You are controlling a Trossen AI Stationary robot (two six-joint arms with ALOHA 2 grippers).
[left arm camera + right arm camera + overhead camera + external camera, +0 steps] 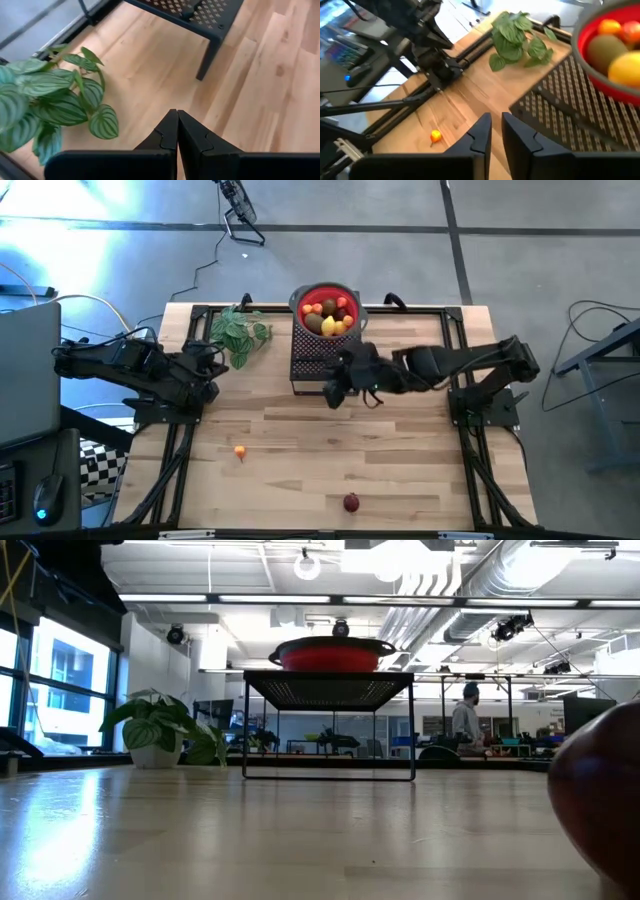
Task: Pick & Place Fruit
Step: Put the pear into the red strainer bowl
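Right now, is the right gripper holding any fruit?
No. In the right wrist view the right gripper has an empty narrow gap between its fingers, beside the black mesh stand.

Pale wood-plank counter (400, 470), black-framed. Grey concrete floor (520, 260) all round, crossed by dark seam lines, a black cable trailing over it. Beyond the counter's far side: open workshop hall, white ceiling with exposed ducts (500, 580) and strip lights (180, 598). Tall windows (60, 680) in a dark-framed wall, daylight through them. Distant benches with equipment; a person (465, 720) standing among them. Monitor and mouse (42, 502) at the counter's side.
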